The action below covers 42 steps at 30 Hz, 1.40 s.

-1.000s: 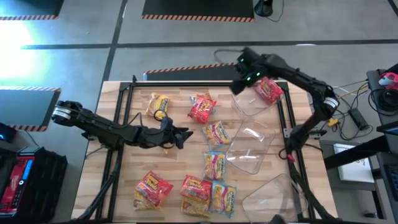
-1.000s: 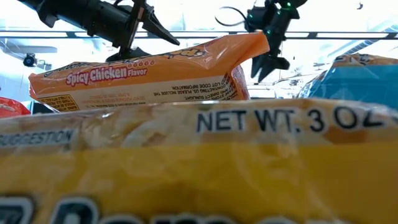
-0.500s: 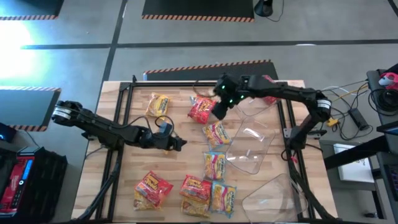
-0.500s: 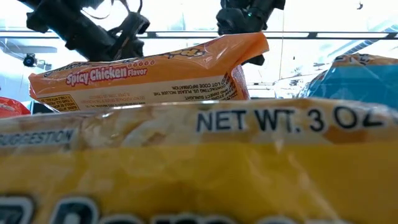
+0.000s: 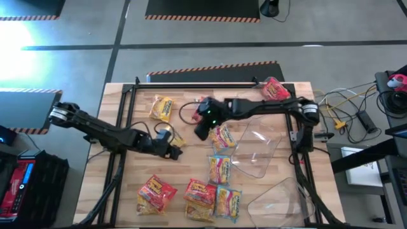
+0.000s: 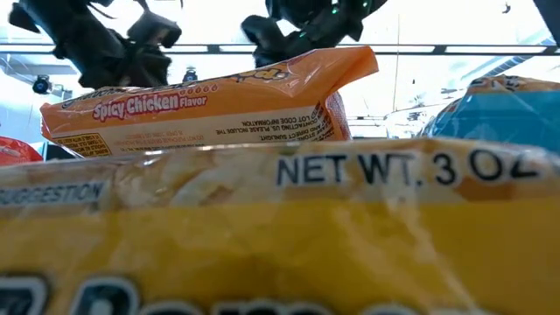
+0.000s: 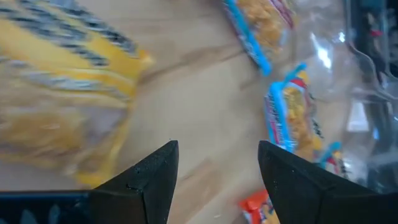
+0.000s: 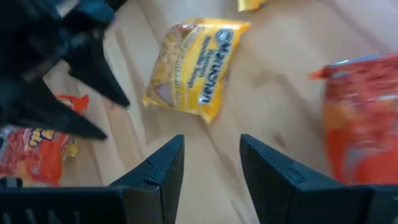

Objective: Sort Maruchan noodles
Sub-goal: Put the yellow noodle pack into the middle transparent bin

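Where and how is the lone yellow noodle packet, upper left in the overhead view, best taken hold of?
Probably from straight above, pinching across its shorter width near the middle. The yellow packet lies flat on the table, clear of other packets, so nothing can easily slide beneath it, and its crinkly wrap should bunch up.

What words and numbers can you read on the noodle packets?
"Spicy Chicken Flavor" on the orange packet in the low view.
"NET WT. 3 OZ" on the yellow packet closest to that camera.
"SUGGESTION" at that same packet's left edge, its beginning cut off.
"Maruchan" on the yellow packet on the wood in the right wrist view, only just readable.
The small print on the orange packet is too small to read, as are the packets seen from above.
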Each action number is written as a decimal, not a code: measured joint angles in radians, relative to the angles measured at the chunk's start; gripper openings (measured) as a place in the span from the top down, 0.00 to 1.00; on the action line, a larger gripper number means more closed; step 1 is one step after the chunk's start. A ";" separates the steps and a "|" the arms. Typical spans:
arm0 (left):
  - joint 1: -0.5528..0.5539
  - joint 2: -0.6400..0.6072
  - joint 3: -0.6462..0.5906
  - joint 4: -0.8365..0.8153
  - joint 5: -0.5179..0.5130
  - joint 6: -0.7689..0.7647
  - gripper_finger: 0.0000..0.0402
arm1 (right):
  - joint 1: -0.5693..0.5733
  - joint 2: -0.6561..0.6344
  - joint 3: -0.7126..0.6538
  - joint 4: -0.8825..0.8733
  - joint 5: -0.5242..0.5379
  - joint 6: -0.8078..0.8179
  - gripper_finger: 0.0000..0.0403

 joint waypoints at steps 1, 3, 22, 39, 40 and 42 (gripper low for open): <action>-0.014 -0.019 0.000 -0.037 -0.021 -0.023 0.49 | 0.008 0.015 0.000 0.014 0.000 0.013 0.64; -0.044 -0.059 0.000 -0.124 -0.063 -0.074 0.49 | 0.023 0.045 0.000 0.051 0.000 0.043 0.64; -0.180 -0.105 -0.092 -0.288 -0.232 -0.424 0.49 | 0.078 0.263 0.000 0.424 0.012 0.245 0.64; -0.181 -0.112 -0.092 -0.372 -0.255 -0.461 0.49 | 0.076 0.355 0.002 0.512 0.079 0.290 0.64; -0.181 -0.112 -0.092 -0.373 -0.261 -0.466 0.49 | 0.075 0.356 0.002 0.502 0.090 0.284 0.64; -0.181 -0.112 -0.092 -0.381 -0.278 -0.475 0.49 | 0.073 0.357 0.002 0.478 0.107 0.283 0.64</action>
